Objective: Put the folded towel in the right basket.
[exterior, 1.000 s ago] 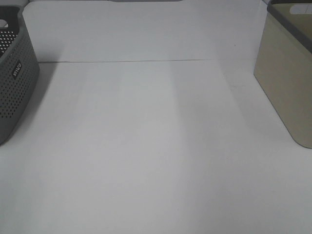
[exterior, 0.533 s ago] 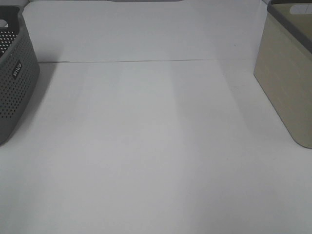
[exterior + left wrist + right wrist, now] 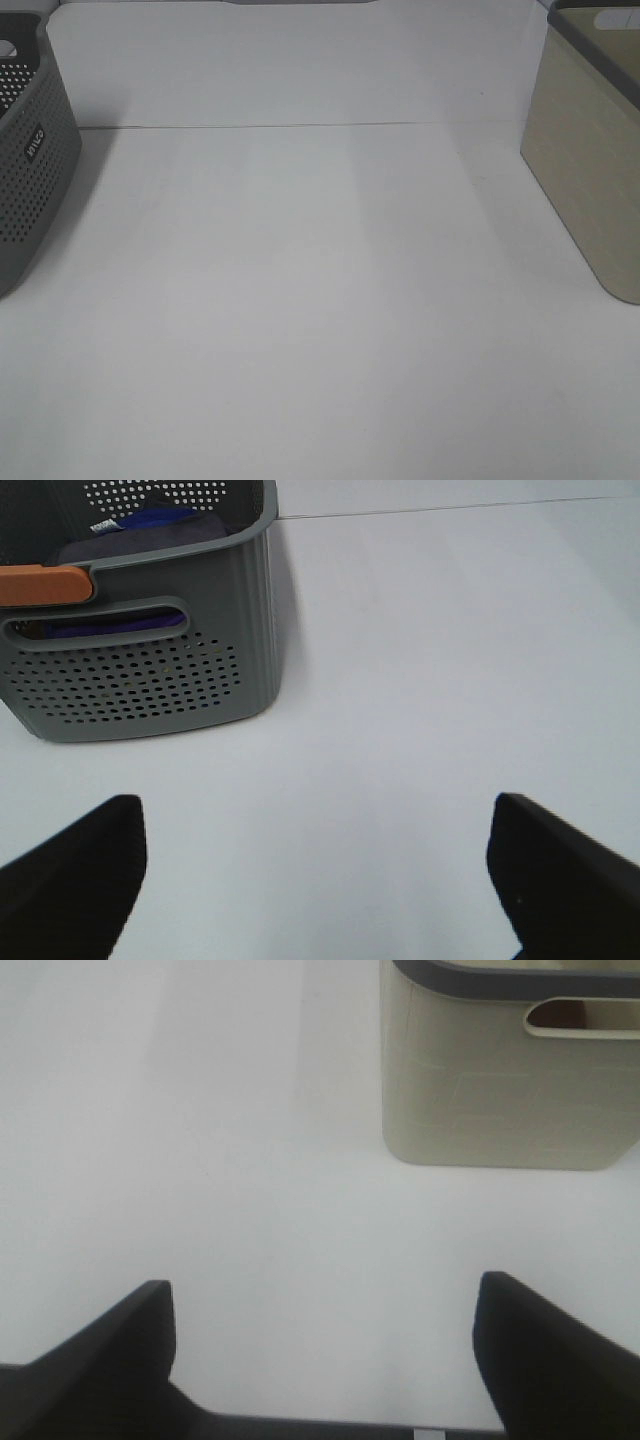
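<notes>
The right basket (image 3: 590, 150) is beige with a dark grey rim and stands at the table's right edge; it also shows in the right wrist view (image 3: 505, 1070). A grey perforated basket (image 3: 30, 160) stands at the left edge. In the left wrist view this grey basket (image 3: 140, 650) holds blue-purple folded cloth (image 3: 150, 525), partly hidden by its wall. My left gripper (image 3: 315, 865) is open and empty above the table, short of the grey basket. My right gripper (image 3: 325, 1345) is open and empty, short of the beige basket. Neither arm shows in the exterior high view.
The white table (image 3: 300, 300) has a thin seam line (image 3: 300, 125) across its far part. An orange handle piece (image 3: 45, 583) lies on the grey basket's rim.
</notes>
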You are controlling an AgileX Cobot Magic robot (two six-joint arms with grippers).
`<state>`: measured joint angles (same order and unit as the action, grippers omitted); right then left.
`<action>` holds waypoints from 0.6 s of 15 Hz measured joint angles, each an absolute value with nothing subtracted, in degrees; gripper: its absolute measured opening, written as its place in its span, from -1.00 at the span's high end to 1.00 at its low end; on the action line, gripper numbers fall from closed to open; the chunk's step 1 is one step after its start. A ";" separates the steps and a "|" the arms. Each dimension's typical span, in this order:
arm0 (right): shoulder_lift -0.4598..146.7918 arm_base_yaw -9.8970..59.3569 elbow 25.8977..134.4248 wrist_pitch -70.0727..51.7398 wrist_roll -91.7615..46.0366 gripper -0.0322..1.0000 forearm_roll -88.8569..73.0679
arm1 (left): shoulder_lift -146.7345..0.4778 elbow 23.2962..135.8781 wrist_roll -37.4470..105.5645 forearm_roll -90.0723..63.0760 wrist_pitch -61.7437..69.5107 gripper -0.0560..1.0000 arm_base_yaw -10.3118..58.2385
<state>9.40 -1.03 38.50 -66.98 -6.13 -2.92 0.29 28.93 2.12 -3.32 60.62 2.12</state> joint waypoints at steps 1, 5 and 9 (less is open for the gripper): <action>4.87 -1.03 36.96 -66.12 -6.13 -0.55 -2.92 | 0.29 28.93 2.12 -3.32 60.62 -0.77 2.12; -0.40 -1.03 31.28 -65.83 -4.07 -0.55 -1.49 | 0.29 28.93 2.12 -3.32 60.62 -0.77 2.12; -0.40 -1.03 28.99 -61.48 -4.24 -0.55 -3.61 | 0.29 28.93 2.12 -3.32 60.62 -0.77 2.12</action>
<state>-0.40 -1.03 28.99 -61.48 -4.24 -3.61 0.29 28.93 2.12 -3.32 60.62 2.12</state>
